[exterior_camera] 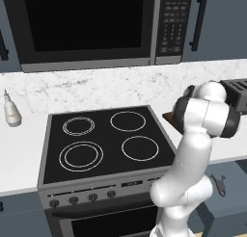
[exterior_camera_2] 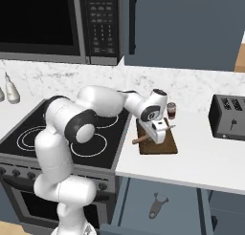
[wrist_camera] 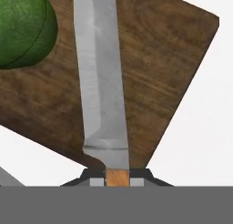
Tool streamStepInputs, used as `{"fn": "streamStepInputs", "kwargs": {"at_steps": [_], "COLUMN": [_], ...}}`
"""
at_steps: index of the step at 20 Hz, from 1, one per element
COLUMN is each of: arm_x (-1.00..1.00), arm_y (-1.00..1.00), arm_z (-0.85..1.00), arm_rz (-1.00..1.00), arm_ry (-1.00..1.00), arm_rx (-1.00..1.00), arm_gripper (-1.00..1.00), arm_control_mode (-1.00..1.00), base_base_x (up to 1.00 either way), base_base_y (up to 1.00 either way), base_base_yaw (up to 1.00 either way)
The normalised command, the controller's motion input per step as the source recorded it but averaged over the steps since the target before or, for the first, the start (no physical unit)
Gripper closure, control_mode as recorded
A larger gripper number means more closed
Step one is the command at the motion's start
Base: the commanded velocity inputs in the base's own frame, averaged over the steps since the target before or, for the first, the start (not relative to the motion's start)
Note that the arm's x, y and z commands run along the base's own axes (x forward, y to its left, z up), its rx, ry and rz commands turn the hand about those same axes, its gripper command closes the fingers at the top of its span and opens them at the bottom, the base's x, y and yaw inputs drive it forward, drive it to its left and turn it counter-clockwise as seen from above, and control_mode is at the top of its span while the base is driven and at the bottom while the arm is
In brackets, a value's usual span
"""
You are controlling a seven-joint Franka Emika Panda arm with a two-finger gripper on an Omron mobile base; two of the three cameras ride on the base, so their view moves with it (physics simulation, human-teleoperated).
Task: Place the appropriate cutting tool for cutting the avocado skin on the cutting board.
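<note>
My gripper (wrist_camera: 117, 178) is shut on the cutting tool (wrist_camera: 101, 82) at the top of its tan handle. The long grey blade runs away from the fingers over the dark-brown cutting board (wrist_camera: 168, 68). The dark-green avocado (wrist_camera: 22, 27) lies on the board just left of the blade. From the right base view the gripper (exterior_camera_2: 157, 133) hangs over the cutting board (exterior_camera_2: 168, 147), with the cutting tool's handle (exterior_camera_2: 139, 140) sticking out to the left. Whether the blade touches the wood I cannot tell.
A small brown jar (exterior_camera_2: 171, 110) stands just behind the board. A dark toaster (exterior_camera_2: 228, 117) sits on the white counter to the right. The stove (exterior_camera: 106, 139) lies left of the board. A grey utensil (exterior_camera_2: 158, 205) rests in the open drawer below. A bottle (exterior_camera: 12, 111) stands far left.
</note>
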Motion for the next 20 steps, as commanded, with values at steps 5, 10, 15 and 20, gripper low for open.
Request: {"fn": "streamStepInputs", "kwargs": {"at_steps": [5, 10, 15, 20], "arm_x": [0.71, 0.22, 0.13, 0.02], "arm_y": [-0.32, -0.04, 0.00, -0.10], "arm_z": [-0.38, -0.30, -0.40, -0.19], "arm_rz": [0.00, 0.00, 0.00, 0.01], "arm_ry": [0.09, 0.07, 0.10, 0.01], "arm_rx": [0.00, 0.00, 0.00, 0.00], "arm_gripper": [1.00, 1.00, -1.00, -1.00], "arm_control_mode": [-1.00, -1.00, -1.00, -1.00], "base_base_x": [0.00, 0.00, 0.00, 0.00], "base_base_y": [0.00, 0.00, 0.00, 0.00], "base_base_yaw": [0.00, 0.00, 0.00, 0.00]}}
